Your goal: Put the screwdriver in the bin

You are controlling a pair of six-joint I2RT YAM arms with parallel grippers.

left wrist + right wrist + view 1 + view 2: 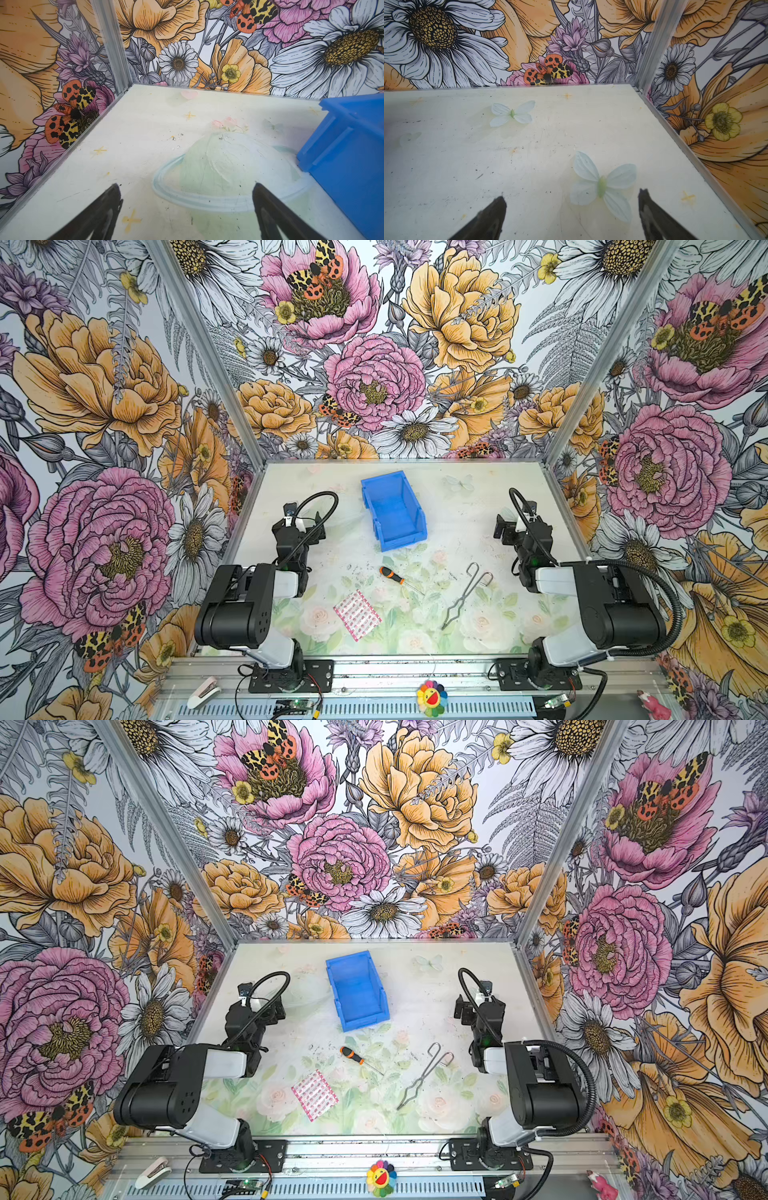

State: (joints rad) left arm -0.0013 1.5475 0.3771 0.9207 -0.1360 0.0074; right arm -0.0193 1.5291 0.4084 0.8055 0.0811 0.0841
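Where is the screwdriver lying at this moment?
In both top views the screwdriver lies flat on the table near the middle, just on the near side of the blue bin, with the wire tongs to its right.

You have nothing legible to read here: no lettering, number, brand or label can be made out in any view. The pink-and-white packet (357,615) near the front edge of the counter (457,526) carries a printed pattern, but it is too small to tell whether any of it is text.
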